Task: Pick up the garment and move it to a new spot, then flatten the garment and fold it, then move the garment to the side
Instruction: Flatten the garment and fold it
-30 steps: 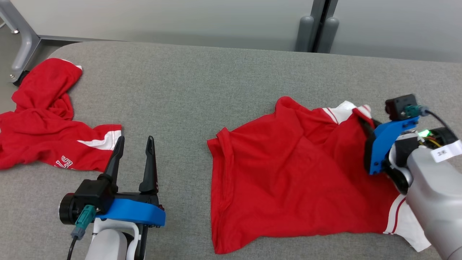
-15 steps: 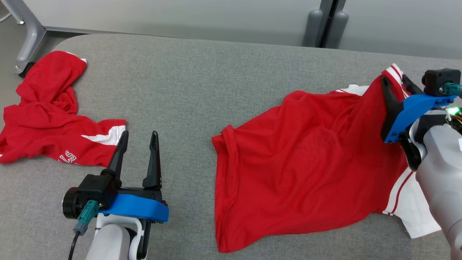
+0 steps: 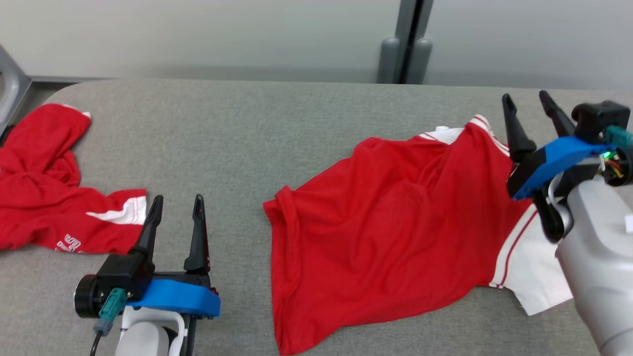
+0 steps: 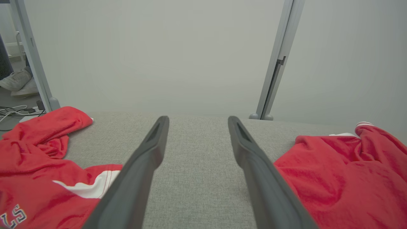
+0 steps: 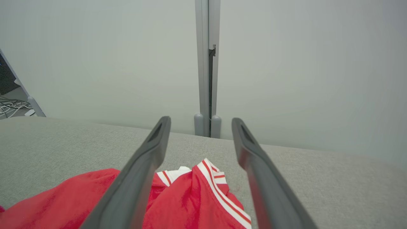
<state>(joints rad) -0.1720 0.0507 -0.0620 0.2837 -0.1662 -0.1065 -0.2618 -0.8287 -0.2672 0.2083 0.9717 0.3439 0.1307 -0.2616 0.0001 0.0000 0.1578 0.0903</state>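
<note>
A red garment point(image 3: 390, 227) with white sleeves and red-striped trim lies spread and wrinkled on the right half of the grey table point(image 3: 257, 128). It also shows in the left wrist view as the garment point(image 4: 340, 171) and in the right wrist view as the garment point(image 5: 190, 200). My right gripper point(image 3: 528, 106) stands open just past the garment's far right corner, with nothing between its fingers. In the right wrist view the striped collar edge lies below the gripper point(image 5: 198, 122). My left gripper point(image 3: 178, 203) is open near the table's front, left of the garment, also seen as gripper point(image 4: 197, 120).
A second red garment point(image 3: 49, 188) with white panels and lettering lies crumpled at the table's left edge. A grey wall with a vertical post point(image 3: 405, 44) stands behind the table. A metal frame leg point(image 3: 10, 94) is at the far left.
My right gripper has opened and let go of the garment's far right corner, which now lies on the table. The head camera has shifted. The left gripper has stayed open.
</note>
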